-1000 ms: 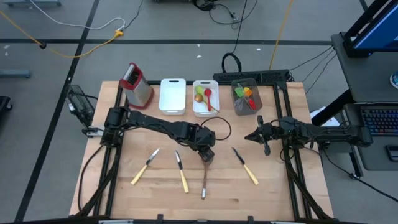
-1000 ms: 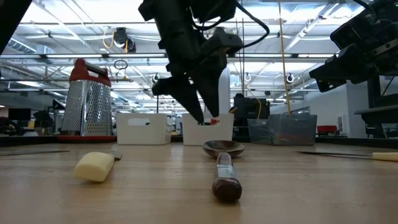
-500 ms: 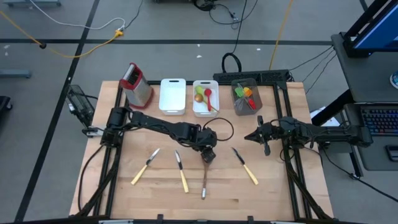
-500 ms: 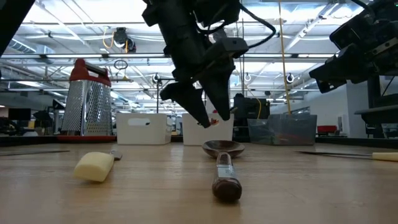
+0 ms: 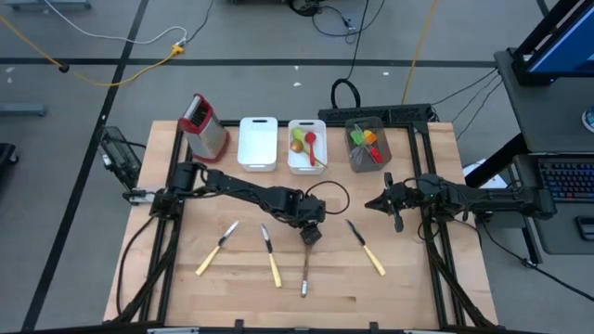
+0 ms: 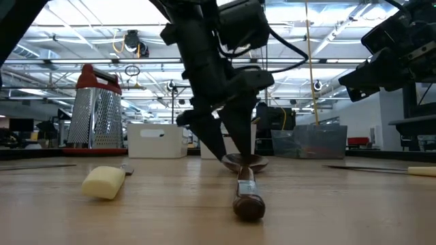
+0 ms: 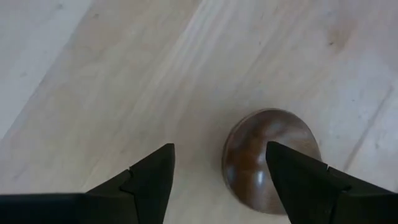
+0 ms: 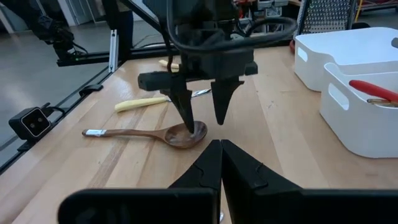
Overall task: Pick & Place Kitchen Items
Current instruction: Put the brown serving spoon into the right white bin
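A wooden spoon (image 5: 305, 264) lies flat on the table's middle, its bowl (image 7: 270, 158) toward the far edge and its handle toward the near edge. My left gripper (image 7: 219, 149) is open and points steeply down, just above the bowl. One fingertip stands over the bowl and the other beside it over bare wood. Three cream-handled knives (image 5: 215, 249), (image 5: 270, 255), (image 5: 367, 248) lie flat around the spoon. My right gripper (image 5: 397, 206) waits shut above the table's right side. My left gripper comes at the spoon's bowl (image 8: 186, 134) from above with open fingers. One fingertip (image 8: 188, 124) shows right at the bowl, but I cannot tell whether it touches. The spoon lies flat on the table.
Along the far edge stand a red-topped metal grater (image 5: 204, 125), a white tray (image 5: 258, 142), a second white tray (image 5: 295, 160) with red and green utensils, and a grey bin (image 5: 356, 160) with more. Bare wood lies near the front edge.
My left gripper has come down toward the spoon's bowl, from well above it to just over it, and its fingers have opened wider. The spoon and knives have stayed where they were.
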You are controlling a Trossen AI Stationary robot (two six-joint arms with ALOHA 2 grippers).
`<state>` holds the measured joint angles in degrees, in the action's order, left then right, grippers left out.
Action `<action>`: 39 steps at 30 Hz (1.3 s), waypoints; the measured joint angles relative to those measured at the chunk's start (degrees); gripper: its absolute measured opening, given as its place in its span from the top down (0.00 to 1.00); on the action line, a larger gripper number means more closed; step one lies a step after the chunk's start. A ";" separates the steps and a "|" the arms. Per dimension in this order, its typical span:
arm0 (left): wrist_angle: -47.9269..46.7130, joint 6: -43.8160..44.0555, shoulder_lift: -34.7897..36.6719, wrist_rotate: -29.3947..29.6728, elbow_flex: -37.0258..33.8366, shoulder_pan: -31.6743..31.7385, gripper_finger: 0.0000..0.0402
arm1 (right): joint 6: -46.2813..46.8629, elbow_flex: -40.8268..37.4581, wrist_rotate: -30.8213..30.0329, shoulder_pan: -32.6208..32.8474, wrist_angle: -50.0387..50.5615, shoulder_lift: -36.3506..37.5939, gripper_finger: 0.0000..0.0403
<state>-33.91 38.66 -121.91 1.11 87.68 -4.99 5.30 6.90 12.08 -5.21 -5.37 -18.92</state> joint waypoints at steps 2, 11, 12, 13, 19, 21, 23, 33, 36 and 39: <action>-0.15 -0.78 -0.64 -0.11 0.01 0.00 0.37 | 0.00 0.00 -0.02 0.00 0.00 0.00 1.00; 0.38 -2.55 -3.04 -3.05 0.26 0.13 0.41 | 0.02 0.00 0.00 0.00 0.02 0.00 1.00; 0.38 -2.58 -3.05 -2.96 0.26 0.13 0.43 | 0.02 0.00 0.00 0.00 0.04 0.00 1.00; 0.45 -2.61 -3.09 -2.56 0.24 0.13 0.45 | 0.02 -0.01 0.00 0.00 0.02 0.00 1.00; 1.03 -2.61 -3.93 0.98 0.17 -0.61 0.59 | 0.02 0.00 -0.01 0.00 0.04 0.00 1.00; 1.49 -2.63 -4.15 2.23 0.17 -1.18 0.62 | 0.02 0.00 0.00 0.00 0.04 0.00 1.00; 1.92 -2.41 -4.93 2.42 0.27 -1.58 0.65 | 0.02 0.00 -0.02 0.00 0.04 0.00 1.00; 5.80 -0.83 -5.73 1.61 0.15 -2.49 0.87 | 0.02 -0.02 -0.19 0.00 0.05 -0.02 1.00; 8.76 -0.66 -6.01 -0.40 0.13 -2.43 0.95 | 0.02 -0.01 -0.22 0.00 0.07 -0.02 1.00; 11.01 -1.06 -6.06 -1.66 0.06 -2.28 0.98 | 0.41 -0.02 -0.25 0.00 0.07 -0.02 1.00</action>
<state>-22.90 37.60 -127.97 -0.56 87.74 -7.27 5.71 6.88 11.83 -5.21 -5.30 -18.94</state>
